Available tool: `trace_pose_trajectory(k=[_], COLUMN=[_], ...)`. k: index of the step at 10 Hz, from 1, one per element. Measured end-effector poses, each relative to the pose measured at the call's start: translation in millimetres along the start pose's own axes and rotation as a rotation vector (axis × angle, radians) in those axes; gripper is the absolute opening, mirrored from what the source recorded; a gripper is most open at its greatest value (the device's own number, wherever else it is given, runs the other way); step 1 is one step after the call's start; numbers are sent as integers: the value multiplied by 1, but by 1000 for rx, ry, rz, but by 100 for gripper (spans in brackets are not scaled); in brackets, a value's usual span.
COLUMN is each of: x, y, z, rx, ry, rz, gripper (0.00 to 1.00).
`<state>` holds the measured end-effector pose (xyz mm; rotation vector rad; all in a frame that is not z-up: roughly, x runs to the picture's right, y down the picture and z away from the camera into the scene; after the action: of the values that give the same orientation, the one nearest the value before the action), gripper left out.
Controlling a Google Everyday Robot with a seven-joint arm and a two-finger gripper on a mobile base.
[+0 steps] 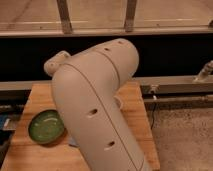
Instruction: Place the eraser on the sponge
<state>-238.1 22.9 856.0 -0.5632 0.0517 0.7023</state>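
Note:
My big cream arm (97, 110) fills the middle of the camera view and hides most of the wooden table (40, 97). Only a small light-blue corner of the sponge (72, 143) shows at the arm's left edge, just right of the green bowl. The eraser is hidden. My gripper is out of sight somewhere behind the arm.
A round green bowl (46, 126) sits on the table's front left. A dark rail and a window frame (65, 15) run along the back. Speckled floor (185, 135) lies to the right of the table, with a white fitting (205, 72) at the far right.

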Motion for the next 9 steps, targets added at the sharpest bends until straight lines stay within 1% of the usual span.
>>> trace_pose_trajectory(k=[1,2,4,5,6,8,9], x=[-8,-11,-12,-12,-11,-16,-19], y=[-9,-13,-19,-20,-23,-20,-17], z=[17,25,49,55,64,78,83], rx=[-11,-20,-48,-56,-72,-99,-115], ry=[15,24,39,41,40,33,21], rz=[-15,-20,-22,-19,-12,-15,-19], gripper=[80,80,80,80,80,80,80])
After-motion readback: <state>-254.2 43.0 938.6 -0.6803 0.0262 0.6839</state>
